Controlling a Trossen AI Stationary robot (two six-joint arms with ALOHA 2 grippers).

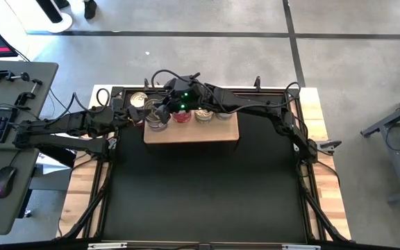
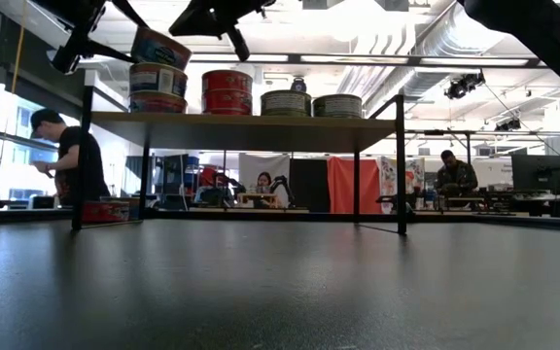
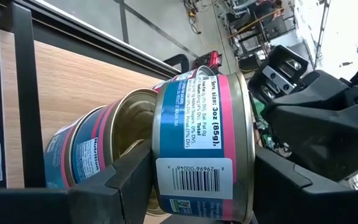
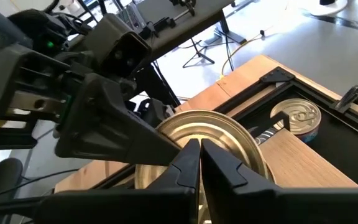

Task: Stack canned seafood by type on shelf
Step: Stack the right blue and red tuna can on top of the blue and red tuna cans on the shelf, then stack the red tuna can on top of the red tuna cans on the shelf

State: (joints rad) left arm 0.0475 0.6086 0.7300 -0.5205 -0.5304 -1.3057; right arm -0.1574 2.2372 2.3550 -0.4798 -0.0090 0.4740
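The tin (image 3: 201, 146) in the left gripper (image 3: 197, 186) is shiny metal wrapped in a glossy paper label, blue and pink with a white barcode patch. Its gold lid (image 4: 213, 140) looks shiny and ringed. The shelf (image 1: 191, 130) top is plain light wood with visible grain. The table mat (image 1: 207, 187) is matt black, and the gripper fingers (image 3: 123, 180) are dull black plastic.

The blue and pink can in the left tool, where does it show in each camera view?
High: can, shelf's left end.
Low: top left, tilted above the blue stack.
Left wrist: centre, between fingers.
Right wrist: gold lid.
Shared landmark: the shelf.
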